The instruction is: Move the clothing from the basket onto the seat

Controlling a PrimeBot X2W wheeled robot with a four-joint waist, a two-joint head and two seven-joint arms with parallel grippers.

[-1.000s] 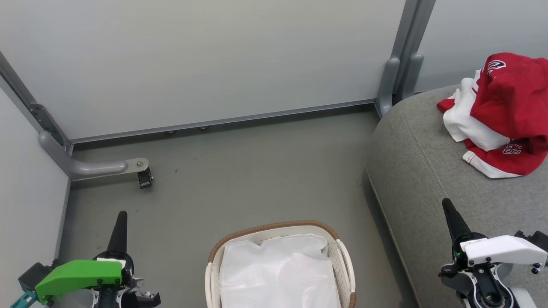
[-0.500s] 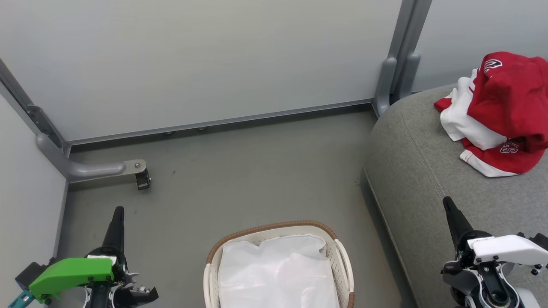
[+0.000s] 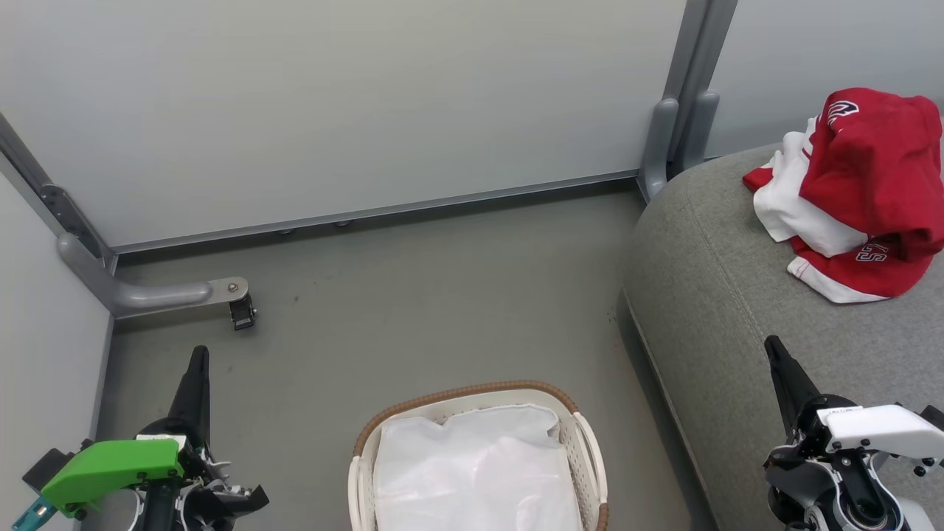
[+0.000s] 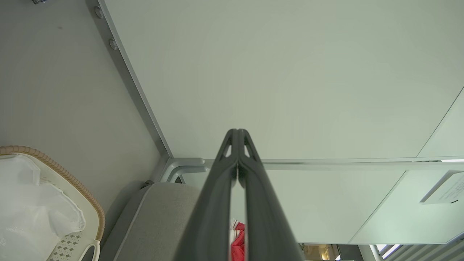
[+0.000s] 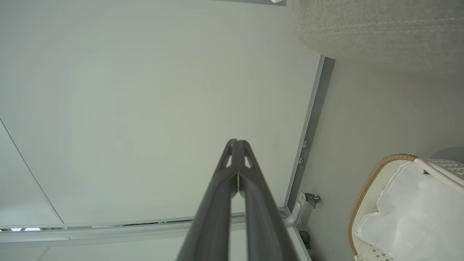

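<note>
Camera's swung a hair since a second ago; both pincers budged slightly too. Head view: clothing [image 3: 859,192] heaped on seat [image 3: 723,295] at 2 o'clock, basket [image 3: 472,392] at 6 with just liner [image 3: 479,472] showing. Left pincer [image 3: 198,352] at 8 and right pincer [image 3: 771,343] at 4 are both pressed together, empty. Left wrist: tips shut. Right wrist: same. Risk, I'd say: the heap sits near the seat's far edge, so a stray arm swing could knock it off.
</note>
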